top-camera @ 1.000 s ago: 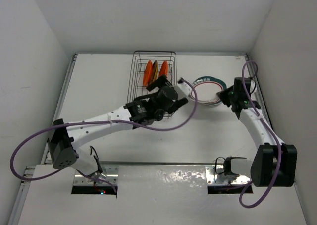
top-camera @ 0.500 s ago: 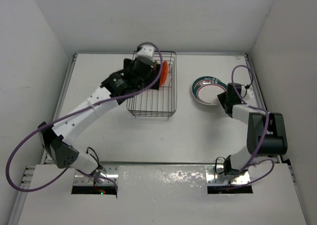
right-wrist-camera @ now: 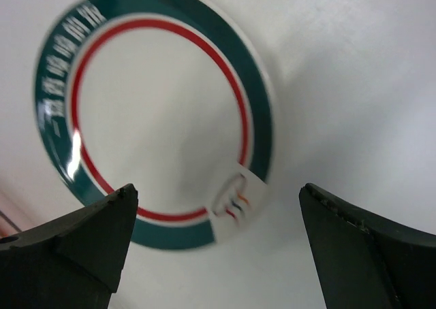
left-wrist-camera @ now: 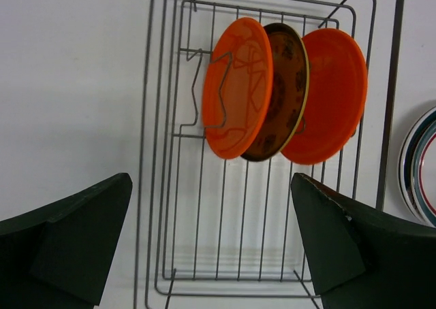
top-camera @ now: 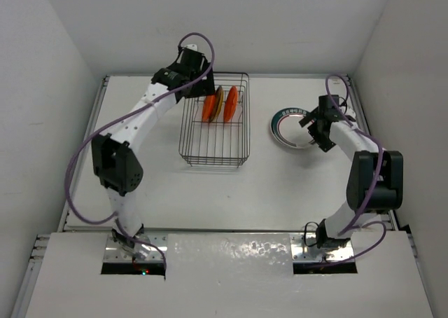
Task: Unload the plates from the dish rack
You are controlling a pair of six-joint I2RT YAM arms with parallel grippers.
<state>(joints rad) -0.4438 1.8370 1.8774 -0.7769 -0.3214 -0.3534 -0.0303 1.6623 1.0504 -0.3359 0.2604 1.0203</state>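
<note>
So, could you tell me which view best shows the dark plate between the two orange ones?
The left wrist view: the dark plate shows its mottled face and pale rim. Top external gives only a small sliver; right wrist misses it.

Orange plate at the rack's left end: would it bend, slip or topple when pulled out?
Probably stiff: the orange plate keeps a clean round shape on edge. Likely slippery, since its face looks smooth. Propped upright in the dish rack, it could roll or tip once free.
</note>
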